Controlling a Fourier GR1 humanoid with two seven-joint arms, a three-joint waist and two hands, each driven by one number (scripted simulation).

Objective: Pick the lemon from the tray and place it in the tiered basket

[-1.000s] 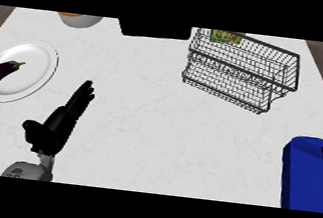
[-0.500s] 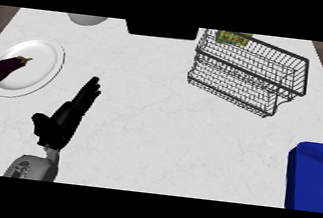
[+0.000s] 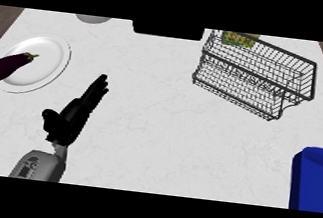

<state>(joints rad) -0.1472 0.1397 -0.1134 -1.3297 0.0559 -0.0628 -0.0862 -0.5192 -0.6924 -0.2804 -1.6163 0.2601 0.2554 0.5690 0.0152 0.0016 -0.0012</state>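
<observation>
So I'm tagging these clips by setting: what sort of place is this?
Most likely a kitchen counter: a white marbled worktop carries a black wire tiered basket, a purple eggplant on a round white plate, and a blue tray at the right edge.

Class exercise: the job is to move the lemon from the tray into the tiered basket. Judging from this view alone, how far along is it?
The lemon looks already picked up. The tiered basket holds no lemon, and no lemon shows in this view. Only a corner of the blue tray is visible at the right edge. The left hand lies open over the bare counter, and the right hand, likely holding the lemon, is out of view. Only placing is left.
</observation>
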